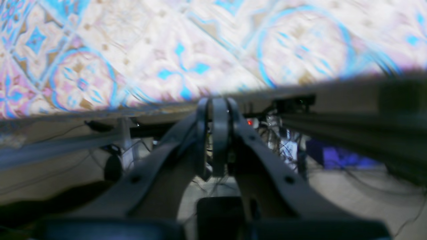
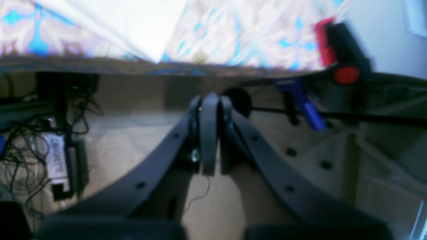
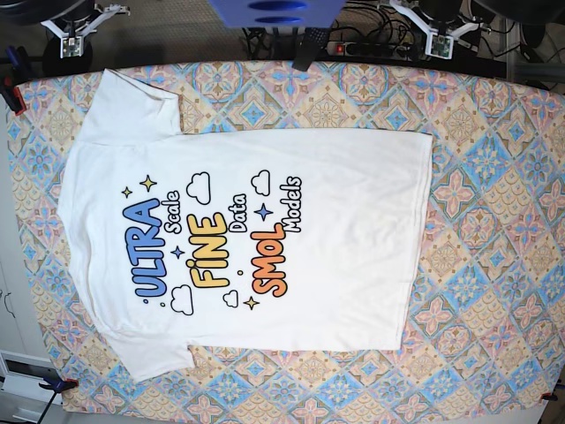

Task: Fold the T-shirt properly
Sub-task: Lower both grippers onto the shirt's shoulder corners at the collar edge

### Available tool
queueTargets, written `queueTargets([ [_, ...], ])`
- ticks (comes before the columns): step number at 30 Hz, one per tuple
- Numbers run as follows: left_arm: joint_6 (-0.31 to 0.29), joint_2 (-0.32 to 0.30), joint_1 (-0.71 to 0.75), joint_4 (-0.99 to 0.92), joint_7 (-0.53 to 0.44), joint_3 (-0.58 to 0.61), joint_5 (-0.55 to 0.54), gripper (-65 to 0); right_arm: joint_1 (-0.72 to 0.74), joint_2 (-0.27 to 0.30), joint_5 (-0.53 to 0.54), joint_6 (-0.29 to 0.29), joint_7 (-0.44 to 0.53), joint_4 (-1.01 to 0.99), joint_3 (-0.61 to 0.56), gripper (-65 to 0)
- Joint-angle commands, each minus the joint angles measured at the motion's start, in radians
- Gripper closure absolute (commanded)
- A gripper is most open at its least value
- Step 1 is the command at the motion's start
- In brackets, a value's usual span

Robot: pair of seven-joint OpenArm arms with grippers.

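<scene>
The T-shirt (image 3: 256, 221) lay flat, print up, on the patterned bench (image 3: 494, 221); left claw (image 1: 217, 133) and right claw (image 2: 210, 133), both pressed together and empty, hung off the bench edge.

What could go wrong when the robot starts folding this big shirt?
The T-shirt lies spread flat with its print facing up, so folded like this the words may end up hidden inside. Both pincers, left and right, are shut off the table's edge, away from the shirt. The flat cloth may be hard to pinch, and dragging could wrinkle it.
</scene>
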Motion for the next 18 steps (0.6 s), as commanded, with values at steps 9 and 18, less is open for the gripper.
queueTargets([
  [9,0.001,-0.003,-0.233,0.015,0.283,-0.085,-0.363,-21.2,0.086,0.012,0.270,-0.006,-0.087,0.085,0.000,0.0],
  [18,0.001,-0.001,-0.413,-0.151,0.329,-0.177,-0.661,-22.9,0.132,0.013,0.511,-0.006,-0.167,0.092,-0.006,0.0],
])
